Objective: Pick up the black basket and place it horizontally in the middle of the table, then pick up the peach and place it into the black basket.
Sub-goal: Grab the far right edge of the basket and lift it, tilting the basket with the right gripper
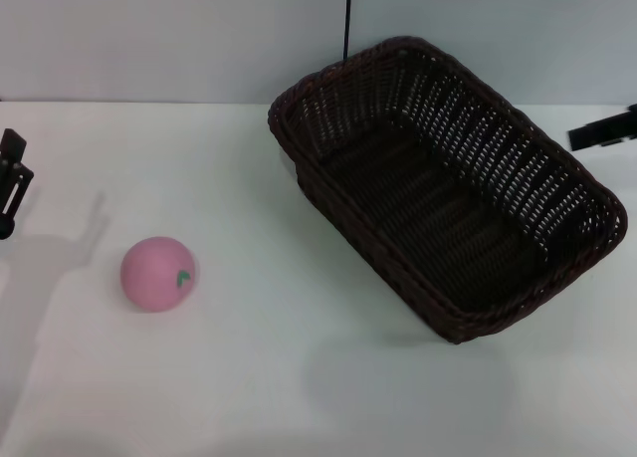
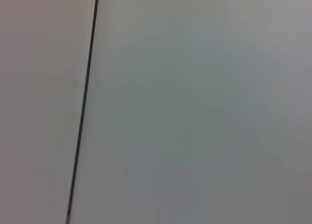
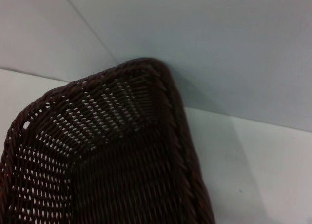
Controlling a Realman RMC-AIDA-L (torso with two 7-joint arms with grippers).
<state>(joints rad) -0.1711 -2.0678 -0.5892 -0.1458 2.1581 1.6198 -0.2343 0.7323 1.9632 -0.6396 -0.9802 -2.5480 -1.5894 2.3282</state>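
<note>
Starting nearest the robot, bare white tabletop [image 1: 299,397] is seen, and just beyond it the peach [image 1: 157,274] is found resting on the robot's left side, untouched and well apart from everything else. Farther back and to the right, the black basket [image 1: 443,183] is set at a slant across the tabletop, empty, its long side running diagonally, not level with the table edge; it is judged that it must be turned and brought to the middle before the peach can be dropped in. At the left edge the left gripper [image 1: 12,183] is held off the tabletop, idle; its jaws are open. At the right edge the right gripper [image 1: 604,130] is held beside the basket's far rim, presumably for a grasp there; whether its jaws are parted cannot be told. Nothing is held by either.
</note>
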